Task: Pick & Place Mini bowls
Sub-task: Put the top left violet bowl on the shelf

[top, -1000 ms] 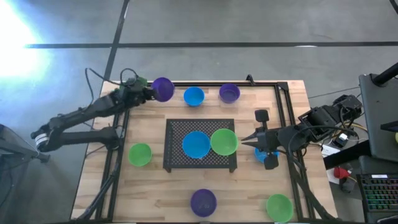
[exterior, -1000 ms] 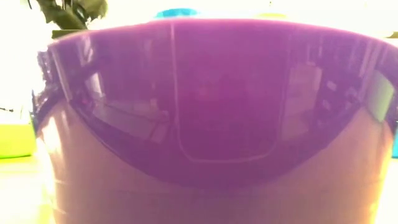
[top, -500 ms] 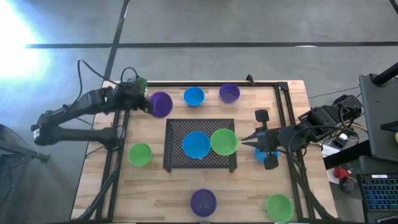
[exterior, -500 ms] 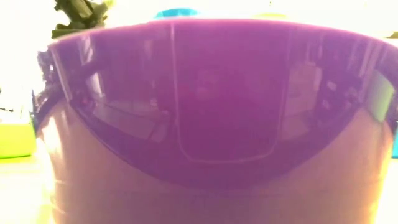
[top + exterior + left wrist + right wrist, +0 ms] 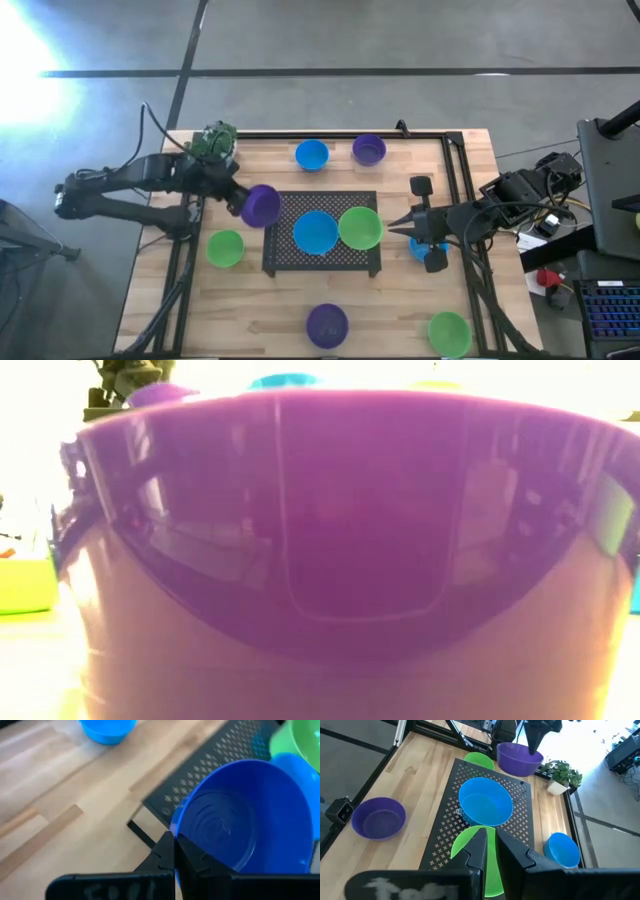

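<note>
A: While the left gripper (image 5: 238,199) hangs just off the mat (image 5: 322,232), what does it carry?

B: A purple bowl (image 5: 261,204), its rim pinched between closed fingers, right at the mat's near edge.

A: How should it set it down?

B: I'd say carry on over the mat, stay clear of the blue bowl (image 5: 316,232) ahead, lower level, then release.

A: And the right gripper (image 5: 390,227)?

B: Empty, pointing at the green bowl (image 5: 360,227), on the mat's far side.

mini bowls (image 5: 316,232) — 9, blue/purple/green — scattered
</note>
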Available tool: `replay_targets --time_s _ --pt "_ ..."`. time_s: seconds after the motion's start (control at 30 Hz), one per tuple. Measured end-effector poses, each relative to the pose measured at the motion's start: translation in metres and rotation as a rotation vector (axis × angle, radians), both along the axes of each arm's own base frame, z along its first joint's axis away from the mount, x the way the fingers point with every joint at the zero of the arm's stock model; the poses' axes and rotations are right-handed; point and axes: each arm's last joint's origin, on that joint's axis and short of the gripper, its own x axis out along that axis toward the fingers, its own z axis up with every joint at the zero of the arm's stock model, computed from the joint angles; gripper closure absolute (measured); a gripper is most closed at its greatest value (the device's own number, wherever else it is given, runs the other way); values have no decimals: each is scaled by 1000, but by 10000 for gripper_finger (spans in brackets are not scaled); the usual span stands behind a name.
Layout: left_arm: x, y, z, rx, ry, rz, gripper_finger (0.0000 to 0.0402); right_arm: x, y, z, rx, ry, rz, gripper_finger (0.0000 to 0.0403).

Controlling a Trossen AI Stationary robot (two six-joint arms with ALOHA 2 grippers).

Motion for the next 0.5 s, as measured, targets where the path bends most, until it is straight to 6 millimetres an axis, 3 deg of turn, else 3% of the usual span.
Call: replay_targets --time_s 0.5 --pt "37 -24 -4 -60 87 -129 401 0 0 0 -2 0 2 369"
